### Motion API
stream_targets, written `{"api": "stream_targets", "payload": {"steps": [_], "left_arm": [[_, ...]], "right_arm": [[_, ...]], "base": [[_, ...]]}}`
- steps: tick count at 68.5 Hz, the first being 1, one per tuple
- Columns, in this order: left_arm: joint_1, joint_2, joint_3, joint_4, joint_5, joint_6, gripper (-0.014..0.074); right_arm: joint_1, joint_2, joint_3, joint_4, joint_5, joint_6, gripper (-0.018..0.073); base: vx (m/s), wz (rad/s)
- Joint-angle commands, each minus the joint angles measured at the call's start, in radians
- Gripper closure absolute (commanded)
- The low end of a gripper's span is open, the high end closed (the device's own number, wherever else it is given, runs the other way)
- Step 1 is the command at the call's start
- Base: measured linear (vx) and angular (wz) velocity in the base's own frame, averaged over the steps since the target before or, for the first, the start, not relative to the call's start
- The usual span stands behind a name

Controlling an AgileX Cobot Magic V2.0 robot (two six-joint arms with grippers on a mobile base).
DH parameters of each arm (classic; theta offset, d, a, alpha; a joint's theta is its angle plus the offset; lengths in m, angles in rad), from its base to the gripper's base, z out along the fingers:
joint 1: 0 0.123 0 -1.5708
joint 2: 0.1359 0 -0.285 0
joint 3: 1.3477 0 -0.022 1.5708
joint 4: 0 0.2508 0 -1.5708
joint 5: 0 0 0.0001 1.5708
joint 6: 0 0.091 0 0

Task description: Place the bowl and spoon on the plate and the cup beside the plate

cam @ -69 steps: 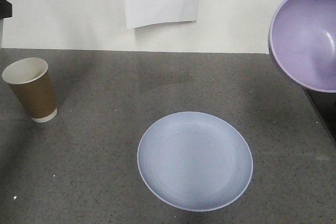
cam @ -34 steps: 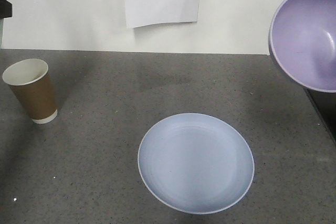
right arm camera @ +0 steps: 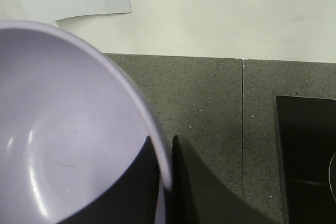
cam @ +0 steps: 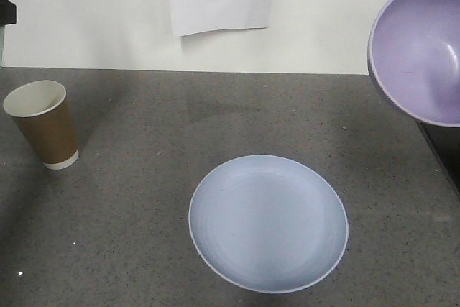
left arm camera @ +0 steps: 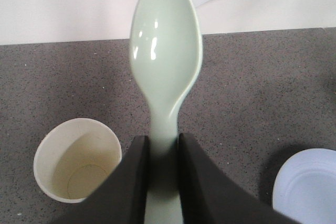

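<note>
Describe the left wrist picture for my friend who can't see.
The left claw grips a mint-green spoon by its handle, scoop pointing away. Below, on the grey counter, a paper cup stands at left; a blue plate's edge shows at right.

Left gripper [left arm camera: 160,139]: two fingers, at the bottom centre of the left wrist view.
Left fingers [left arm camera: 132,182]: matte black with smooth, flat faces. The narrow, blunt tips broaden into wide wedges toward the bottom edge of the frame.
Left finger edges: straight inner sides and slanted outer sides, with a faint grey sheen along the upper corners.
Right gripper [right arm camera: 166,140]: two fingers, at the bottom centre of the right wrist view.
Right fingers [right arm camera: 199,192]: the same plain charcoal black, tapered at the tips and spreading wide toward the bottom edge.
Front view: a black, square-edged block [cam: 6,3] sits at the upper left edge, cut off by the frame; it is part of the left gripper.
</note>
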Motion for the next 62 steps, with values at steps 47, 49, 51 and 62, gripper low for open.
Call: {"api": "stream_targets", "payload": {"steps": [47, 49, 51, 62], "left_arm": [[-0.003, -0.028, -0.025, -0.03, -0.055, 0.001, 0.0603], [-0.003, -0.028, -0.025, -0.03, -0.055, 0.001, 0.0603], [-0.003, -0.028, -0.025, -0.03, -0.055, 0.001, 0.0603], [-0.003, -0.028, -0.025, -0.03, -0.055, 0.001, 0.0603]], "right_arm": [[0.001, -0.015, -0.027, 0.016, -0.067, -0.007, 0.057], [0.001, -0.015, -0.027, 0.016, -0.067, -0.007, 0.057], [0.001, -0.015, -0.027, 0.016, -0.067, -0.007, 0.057], [0.001, -0.015, -0.027, 0.016, -0.067, -0.007, 0.057]], "base": [[0.0, 0.0], [0.0, 0.0], [0.0, 0.0], [0.0, 0.0]]}}
